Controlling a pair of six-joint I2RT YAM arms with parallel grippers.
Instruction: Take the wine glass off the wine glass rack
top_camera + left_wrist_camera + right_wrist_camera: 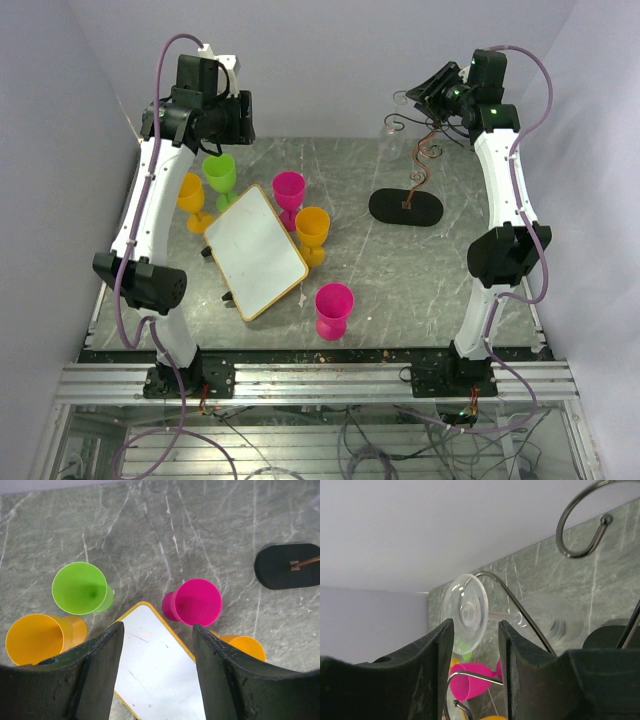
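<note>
Where the top view looks down, a grey veined table sits between pale lilac walls — on it are five plastic goblets, two orange, two pink and one green, around one whiteboard. One wine glass rack stands back right. From the left wrist, the left gripper hangs over the whiteboard, jaws apart and empty. From the right wrist, one clear wine glass hangs on a rack arm — the right gripper has its jaws apart either side of the foot, not clamped.
</note>
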